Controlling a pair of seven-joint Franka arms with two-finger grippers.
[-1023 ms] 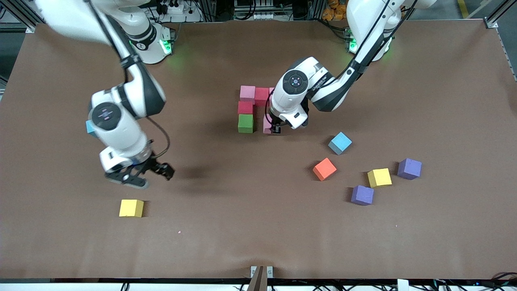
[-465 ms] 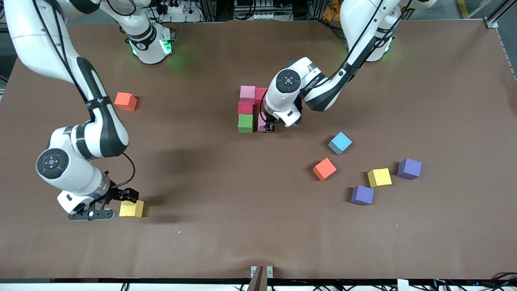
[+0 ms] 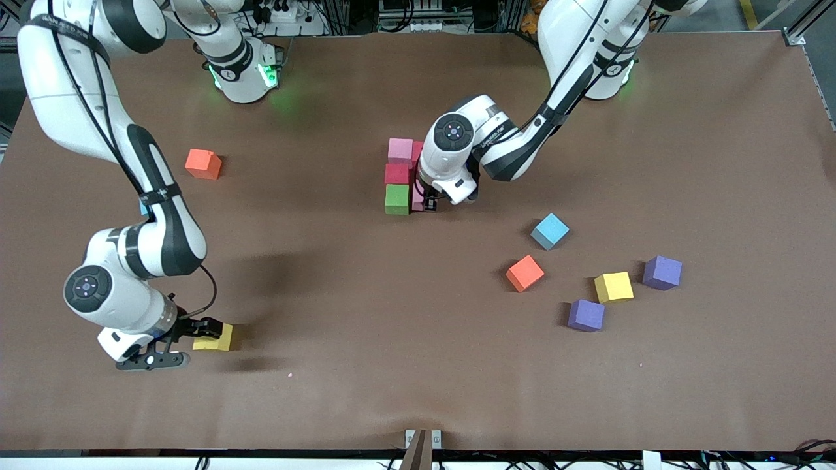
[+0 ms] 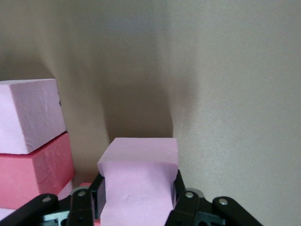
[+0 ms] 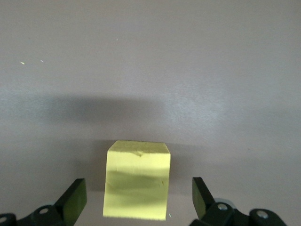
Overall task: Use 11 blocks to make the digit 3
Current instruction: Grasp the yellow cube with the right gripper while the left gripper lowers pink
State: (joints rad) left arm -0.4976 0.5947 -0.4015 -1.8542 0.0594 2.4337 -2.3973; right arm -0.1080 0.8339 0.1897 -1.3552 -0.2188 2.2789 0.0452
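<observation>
Lower left of the front frame: your right gripper (image 3: pixel 181 342) hovers above the table with the yellow block (image 3: pixel 218 337) between its spread fingers; the right wrist view shows clear gaps on both sides of that block (image 5: pixel 137 179), so nothing is pinched yet. Lower right of the frame, loose blocks lie apart from one another: purple block (image 3: pixel 586 315), second yellow block (image 3: pixel 613 286), another purple block (image 3: pixel 661 272), orange block (image 3: pixel 524 273), light blue block (image 3: pixel 549 231). Mid-frame, your left gripper (image 3: pixel 428 203) is down at the partial digit 3, fingers clamped on a pink block (image 4: pixel 138 181), which sits just beside the green block (image 3: pixel 397 199). Above the green one come a red block (image 3: pixel 396 173) and a pink top block (image 3: pixel 400 150), with another red one partly hidden by the wrist. Upper left, a lone orange block (image 3: pixel 202 164) sits well apart. Risks, as you judge them: if the left fingers open while the pink cube is skewed, it may leave a gap or nudge the green cube and shear the column; foam can cling to the pads on release. On the right, closing off-centre could spin the yellow cube out. The only writing is dark lettering on the arm casings, too small to read.
</observation>
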